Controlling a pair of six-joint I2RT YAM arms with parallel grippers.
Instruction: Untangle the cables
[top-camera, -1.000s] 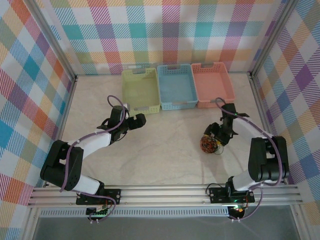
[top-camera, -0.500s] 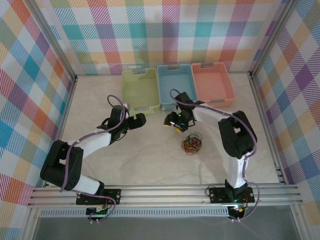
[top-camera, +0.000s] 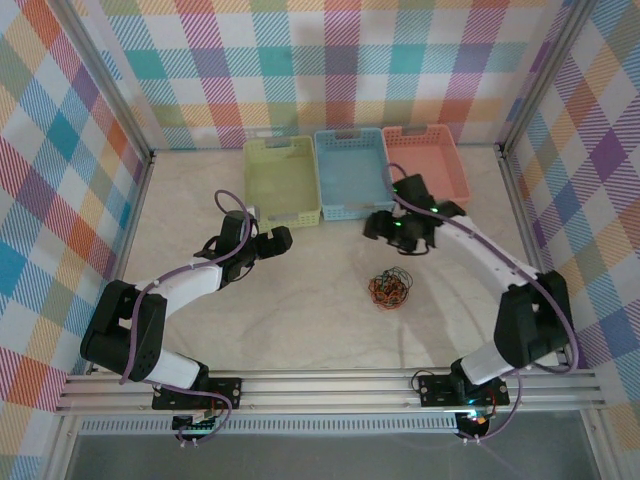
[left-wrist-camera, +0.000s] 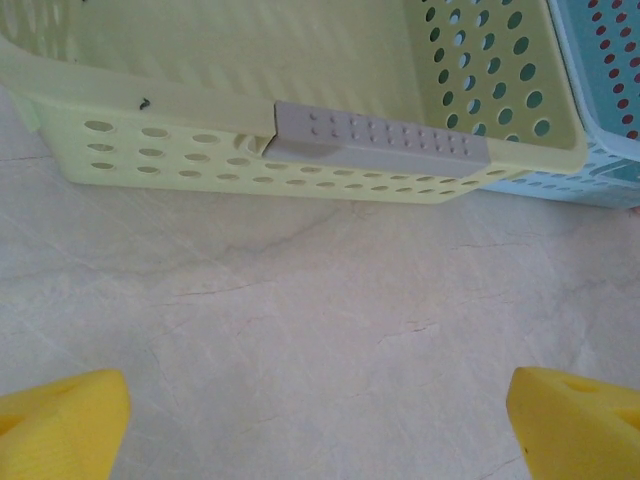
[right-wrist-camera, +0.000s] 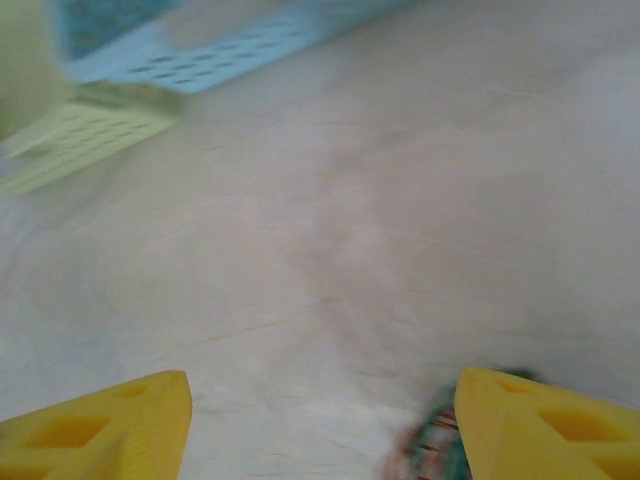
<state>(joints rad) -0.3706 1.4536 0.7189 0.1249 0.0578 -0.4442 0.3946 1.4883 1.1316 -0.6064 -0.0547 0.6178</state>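
The cables lie as a small loose knot of orange-red and black wires on the pale table, right of centre. My right gripper hovers just behind and left of the knot, in front of the blue basket. In the right wrist view that gripper is open, with bare table between its yellow fingertips, and the cables show as a blur beside the right finger. My left gripper sits well left of the knot, near the green basket. It stands wide open with nothing in it.
Three baskets stand side by side at the back: green, blue and pink. The green basket's front wall is close ahead of the left gripper, with the blue one beside it. Checked walls enclose the table.
The right arm swung from beside the knot on the right over to the blue basket's front, then back a little to the right. The knot now lies further left and looser. The left arm stayed still.
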